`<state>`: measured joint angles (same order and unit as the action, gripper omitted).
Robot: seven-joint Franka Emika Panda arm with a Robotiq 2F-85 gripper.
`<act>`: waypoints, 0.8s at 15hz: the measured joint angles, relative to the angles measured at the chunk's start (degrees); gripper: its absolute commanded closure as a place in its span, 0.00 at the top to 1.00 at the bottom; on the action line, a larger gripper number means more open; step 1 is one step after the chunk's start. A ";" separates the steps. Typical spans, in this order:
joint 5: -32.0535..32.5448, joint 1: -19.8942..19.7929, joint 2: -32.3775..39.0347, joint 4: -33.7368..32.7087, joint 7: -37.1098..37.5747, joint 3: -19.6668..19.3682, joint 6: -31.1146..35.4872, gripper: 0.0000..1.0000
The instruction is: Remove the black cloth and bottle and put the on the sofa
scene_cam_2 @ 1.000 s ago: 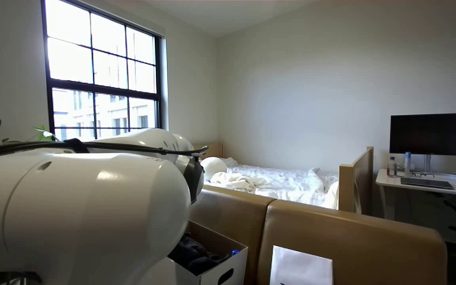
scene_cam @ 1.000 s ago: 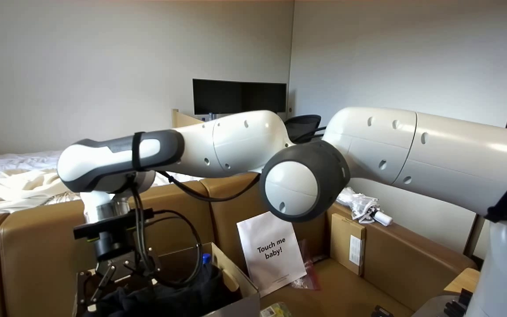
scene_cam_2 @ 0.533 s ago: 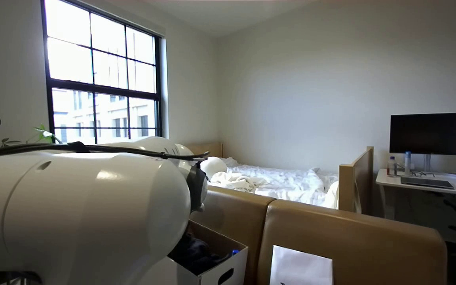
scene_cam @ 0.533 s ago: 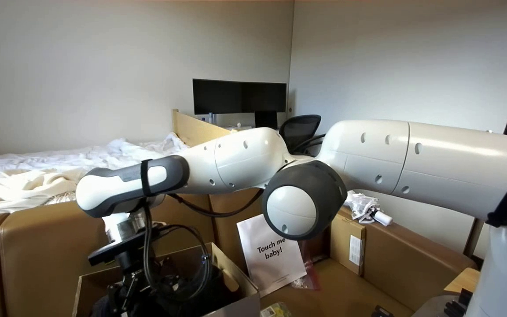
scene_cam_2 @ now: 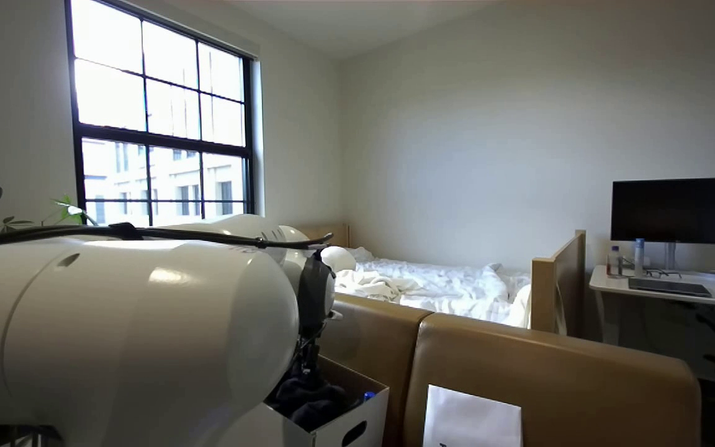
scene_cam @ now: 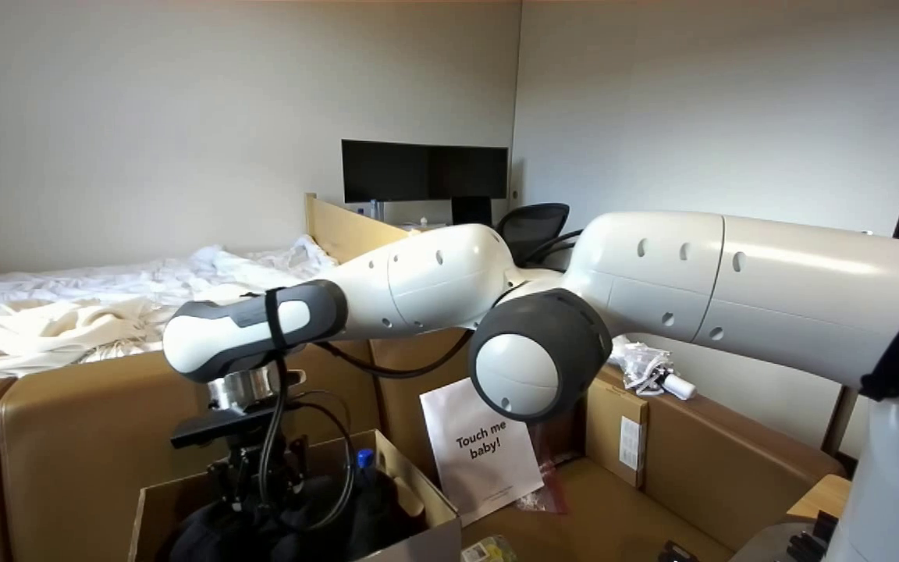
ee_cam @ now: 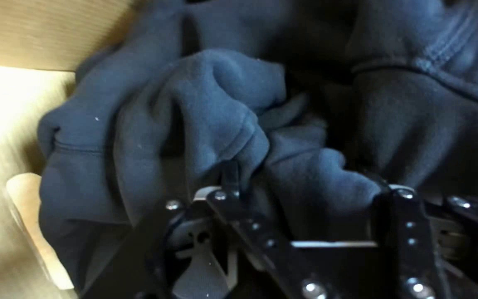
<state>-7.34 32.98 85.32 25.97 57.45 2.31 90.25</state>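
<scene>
Gripper (ee_cam: 306,179) spread amid black cloth (ee_cam: 218,104) in box (scene_cam: 430,538), brown sofa (scene_cam: 90,437) alongside, bed (scene_cam: 176,279) beyond, pale wall (scene_cam: 207,117)

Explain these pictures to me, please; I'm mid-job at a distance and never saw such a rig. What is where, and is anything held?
The white machine is one robot arm, ending in a gripper. The two room views are taken from outside it; the close-up, from its wrist, looks down into an open box. In it are a crumpled black cloth and a bottle, of which little but the blue cap shows. Beside the box, on the sofa, a paper sign leans against the backrest. The gripper is down in the cloth, its jaws apart with folds between them; whether they grip it, I cannot tell.
</scene>
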 measured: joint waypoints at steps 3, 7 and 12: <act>1.44 -0.76 -0.01 -0.01 2.66 -1.07 6.57 0.20; 2.85 -1.30 -0.07 -0.36 5.63 -1.84 8.66 0.01; 2.91 -0.83 -0.16 -2.00 6.44 -1.15 11.10 0.01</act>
<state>-4.43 32.16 85.16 23.97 63.89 1.15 101.35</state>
